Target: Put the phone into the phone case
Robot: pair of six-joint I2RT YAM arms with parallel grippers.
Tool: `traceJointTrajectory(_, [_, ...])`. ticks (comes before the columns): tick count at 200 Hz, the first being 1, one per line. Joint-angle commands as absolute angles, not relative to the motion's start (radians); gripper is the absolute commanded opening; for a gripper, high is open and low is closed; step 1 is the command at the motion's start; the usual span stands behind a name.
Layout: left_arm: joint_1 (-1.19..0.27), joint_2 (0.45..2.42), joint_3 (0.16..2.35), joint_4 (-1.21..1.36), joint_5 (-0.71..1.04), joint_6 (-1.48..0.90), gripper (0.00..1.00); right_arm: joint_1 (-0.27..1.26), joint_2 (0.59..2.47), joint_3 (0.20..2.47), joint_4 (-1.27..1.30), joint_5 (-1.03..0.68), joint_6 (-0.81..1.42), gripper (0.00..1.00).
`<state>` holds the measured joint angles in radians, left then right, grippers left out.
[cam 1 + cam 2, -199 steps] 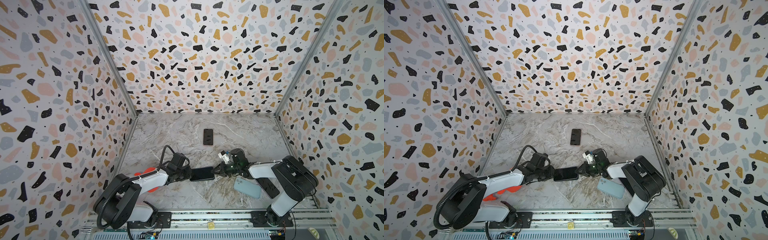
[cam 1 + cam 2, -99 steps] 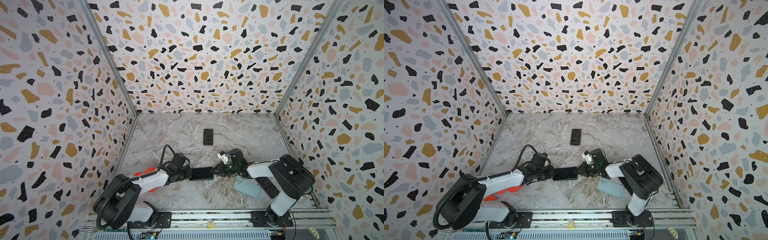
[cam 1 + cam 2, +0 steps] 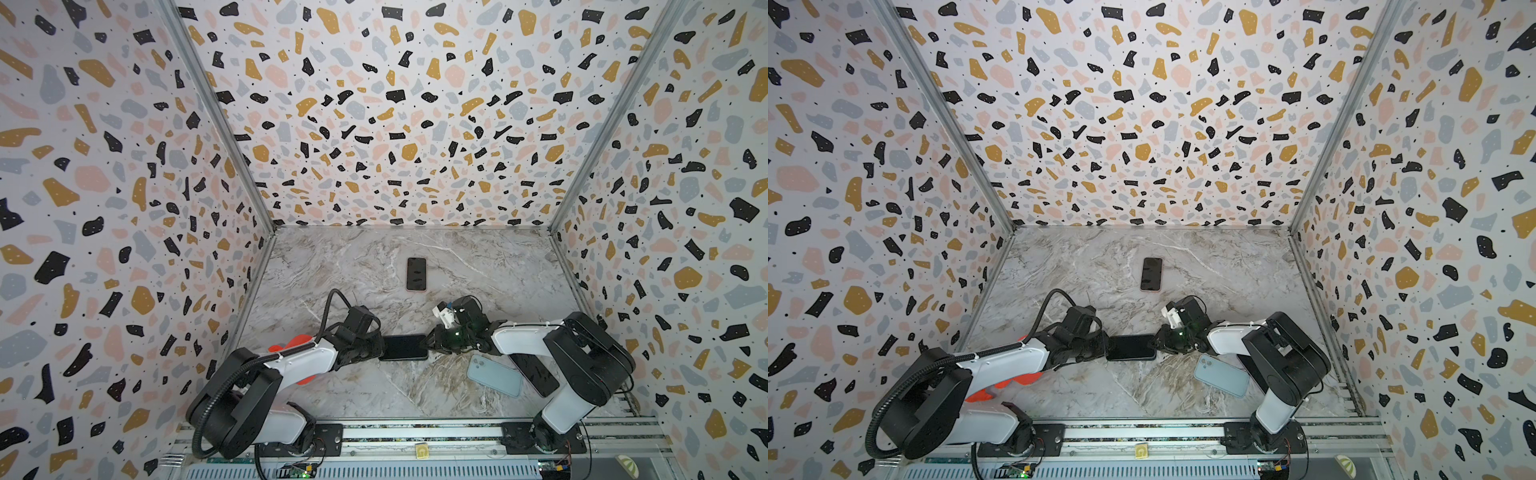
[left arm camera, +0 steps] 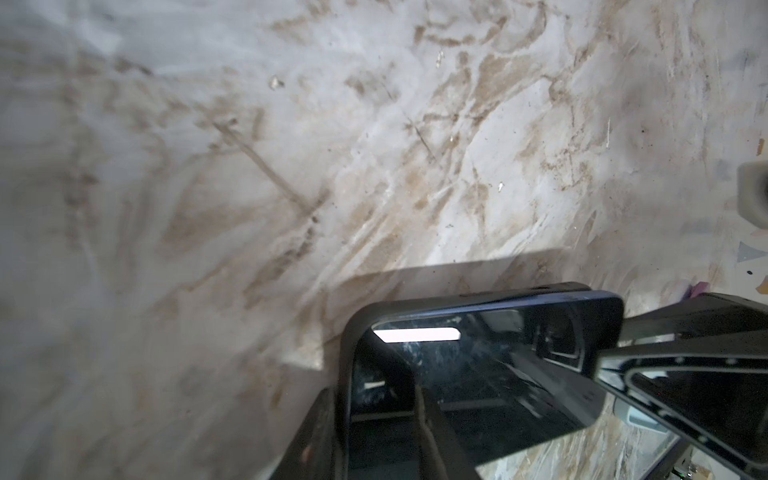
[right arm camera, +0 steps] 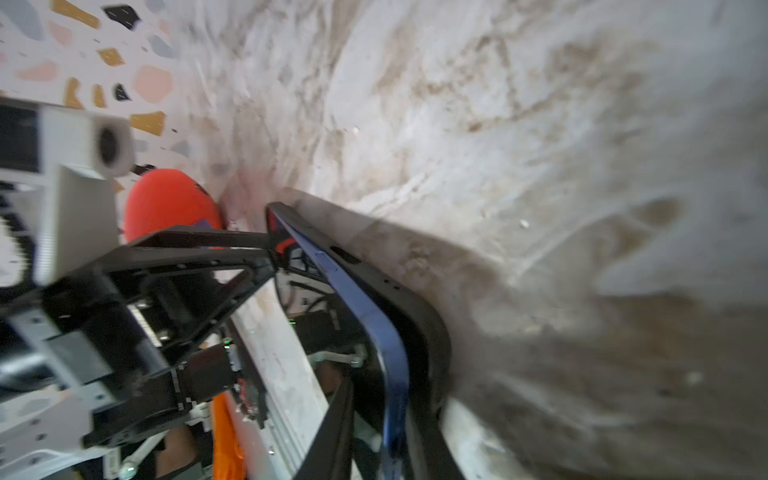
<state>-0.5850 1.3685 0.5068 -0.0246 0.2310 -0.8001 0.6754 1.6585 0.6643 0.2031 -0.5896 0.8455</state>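
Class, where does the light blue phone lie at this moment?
In both top views the light blue phone lies face down on the marble table, front right, beside the right arm and a black phone.

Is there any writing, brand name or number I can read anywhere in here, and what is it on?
No text can be read.
Small yellow tag on the front rail: a mark too small to read.
Phone screens, the light blue phone and the arms: no lettering shows.

My two arms are white shells with black joints on black bases. A ribbed black cable loops behind my left claw. My right claw has a white camera block above it; both claws' fingers are black, skeletal frames.
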Motion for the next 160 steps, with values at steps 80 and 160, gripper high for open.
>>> traceJointTrajectory(80, [-0.607, 1.355, 0.547, -0.063, 0.253, -0.722, 0.46, 0.696, 1.520, 0.764, -0.146, -0.409, 0.668, 0.39])
traceJointTrajectory(160, [-0.652, 1.211, 0.492, -0.093, 0.297, -0.733, 0.65, 0.690, 1.547, 0.864, -0.158, -0.352, 0.483, 0.44])
